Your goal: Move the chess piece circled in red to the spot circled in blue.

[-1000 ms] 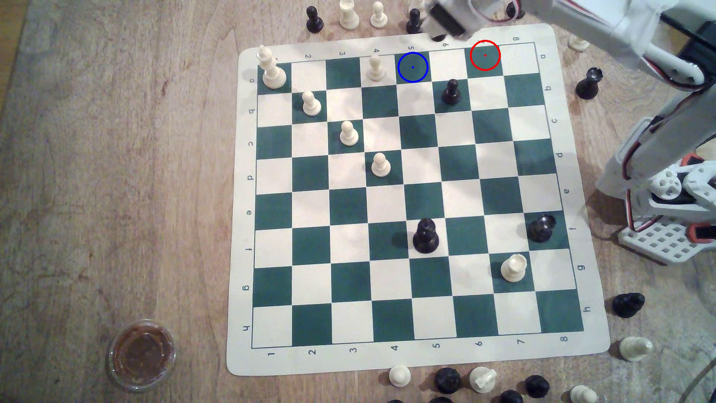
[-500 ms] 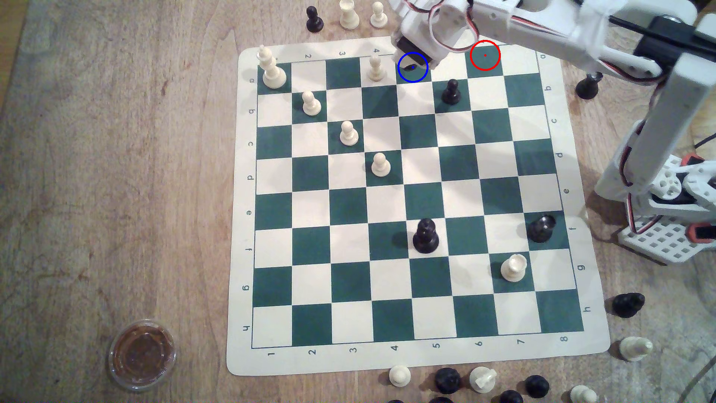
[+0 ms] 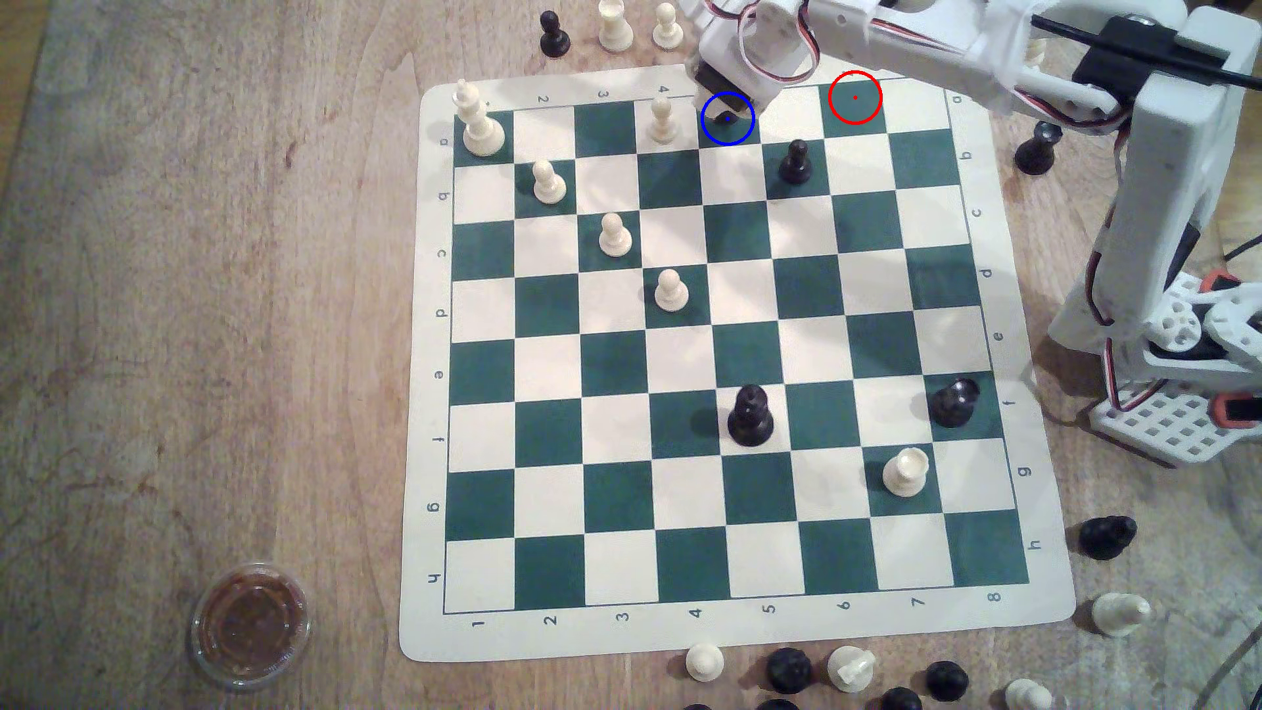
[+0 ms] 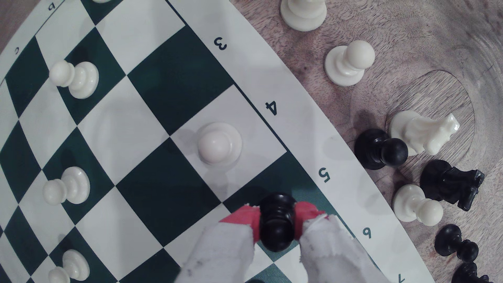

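The chess piece circled in red (image 4: 277,225), small and black, is clamped between the red-tipped fingers (image 4: 242,217) of my gripper (image 4: 277,215), which is shut on it. In the exterior view my gripper (image 3: 725,112) hangs over the spot circled in blue (image 3: 729,134), a dark green square in the far row beside the number 5. The wrist view shows that same green square (image 4: 275,177) under the piece. Whether the base touches the board I cannot tell. The red-ringed green square (image 3: 855,97) is bare.
A white pawn (image 3: 661,119) stands one square to the exterior view's left of the blue ring; a black pawn (image 3: 795,162) stands diagonally nearer. Loose pieces (image 3: 614,27) crowd the table past the far edge. The arm's base (image 3: 1174,382) is at the right.
One second ago the gripper was beyond the board's far edge; it has swung toward the exterior view's left and down over the blue ring. Since half a second ago it has barely shifted.
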Tool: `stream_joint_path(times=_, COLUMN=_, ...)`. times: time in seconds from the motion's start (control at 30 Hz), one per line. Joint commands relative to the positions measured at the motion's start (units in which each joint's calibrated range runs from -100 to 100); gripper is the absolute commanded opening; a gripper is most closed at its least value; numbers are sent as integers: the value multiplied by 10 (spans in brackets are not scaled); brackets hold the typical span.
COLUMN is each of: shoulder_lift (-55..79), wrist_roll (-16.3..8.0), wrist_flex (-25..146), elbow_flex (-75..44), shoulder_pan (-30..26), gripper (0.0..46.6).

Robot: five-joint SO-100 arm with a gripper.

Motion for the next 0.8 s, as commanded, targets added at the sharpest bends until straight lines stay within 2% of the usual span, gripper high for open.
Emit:
stream_joint_path(times=0.0, shoulder_lift=-6, wrist_roll=0, wrist_flex=-14, elbow_flex=-54, shoulder_pan=6, gripper=3)
stream_joint_path(times=0.77, shoulder_lift=22, wrist_roll=0, wrist_flex=-24, elbow_flex=-46, shoulder_pan=8, gripper=3)
